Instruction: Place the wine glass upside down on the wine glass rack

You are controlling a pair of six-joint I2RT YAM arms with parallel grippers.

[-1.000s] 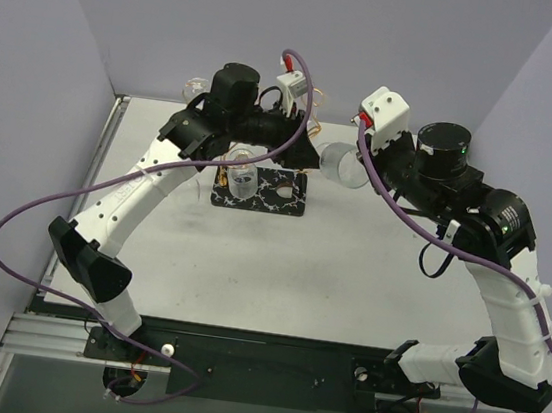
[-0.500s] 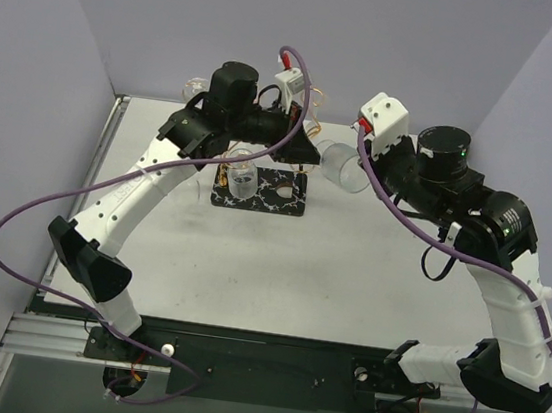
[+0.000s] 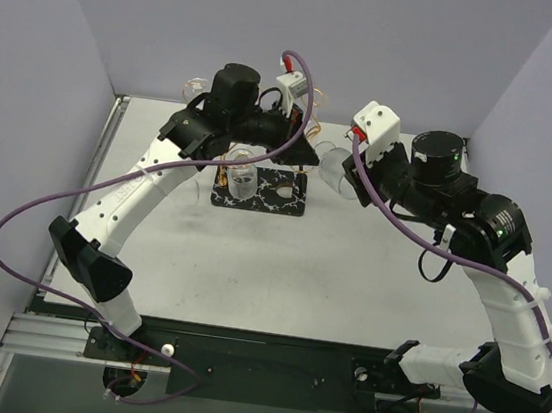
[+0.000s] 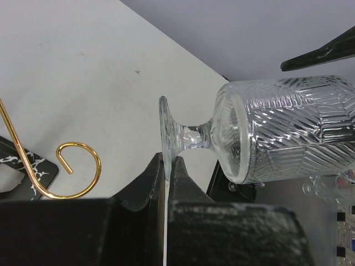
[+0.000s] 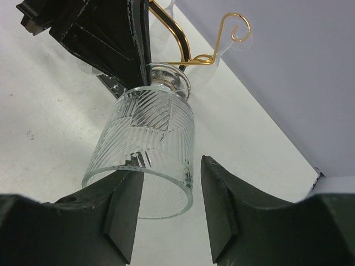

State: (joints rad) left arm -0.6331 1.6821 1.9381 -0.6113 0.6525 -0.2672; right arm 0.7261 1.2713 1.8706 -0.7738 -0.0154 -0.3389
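**Top external view.** The wine glass rack (image 3: 279, 196), a copper-gold wire stand on a black, white-veined rectangular base, stands at the far middle of the white desk (image 3: 277, 277). A second clear glass (image 3: 240, 178) sits over the left part of that base. The clear, herringbone-cut wine glass (image 3: 332, 163) lies on its side in the air, just right of the rack and between the two arms. The left claw (image 3: 314, 156) meets it from the left. The right claw (image 3: 350, 175) meets it from the right.

**Left wrist view.** The left claw (image 4: 166, 160) is closed, and its two black fingers pinch the rim of the glass's round foot. The wine glass (image 4: 288, 127) is horizontal: foot to the left, stem in the middle, bowl to the right. One curled gold loop of the rack (image 4: 100, 165) shows at lower left, apart from the glass.

**Right wrist view.** The right claw (image 5: 169, 169) is partly spread, with one finger on each side of the bowl near its open mouth. A gap shows between the right-hand finger (image 5: 222, 216) and the glass, so the bowl is not clamped. The wine glass (image 5: 150, 138) points its foot away, into the left claw (image 5: 143, 58). The rack's gold wire (image 5: 188, 60) passes just behind the foot.
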